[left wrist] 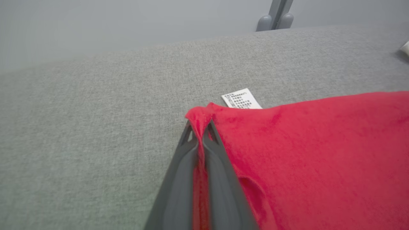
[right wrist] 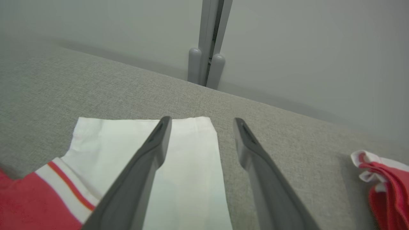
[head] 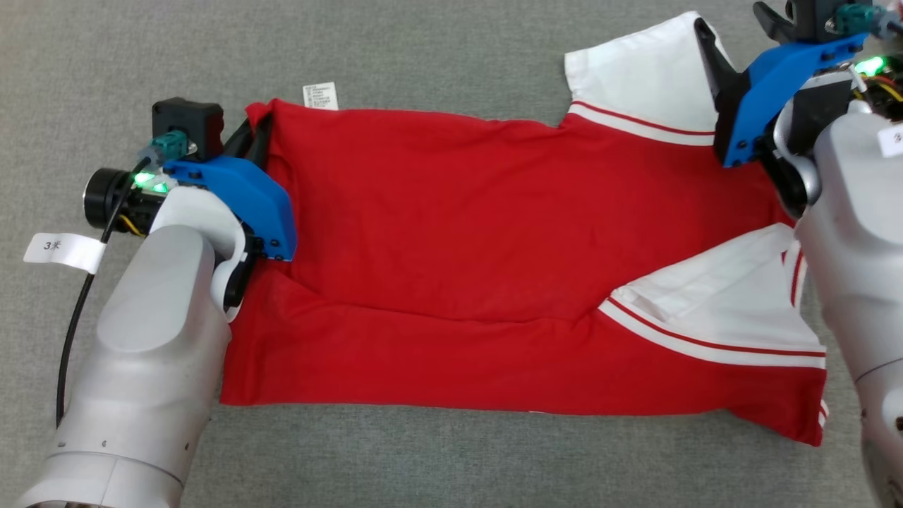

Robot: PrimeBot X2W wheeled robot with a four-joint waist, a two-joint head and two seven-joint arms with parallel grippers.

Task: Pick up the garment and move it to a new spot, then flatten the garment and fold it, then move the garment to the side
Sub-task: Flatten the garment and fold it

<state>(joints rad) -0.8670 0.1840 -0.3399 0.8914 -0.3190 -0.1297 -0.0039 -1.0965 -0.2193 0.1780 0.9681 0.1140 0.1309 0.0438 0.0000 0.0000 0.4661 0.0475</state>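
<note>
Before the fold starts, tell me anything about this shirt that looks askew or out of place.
The shirt is not flat. The near sleeve lies folded in over the red body, while the far sleeve spreads outward. A long crease runs across the body, and the care label pokes out past the far edge.

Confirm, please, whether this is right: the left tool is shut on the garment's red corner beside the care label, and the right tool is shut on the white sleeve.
Not quite: the right tool is open, fingers apart at the white sleeve, as the right wrist view shows. The left tool is indeed shut on the red corner of the garment beside the care label.
</note>
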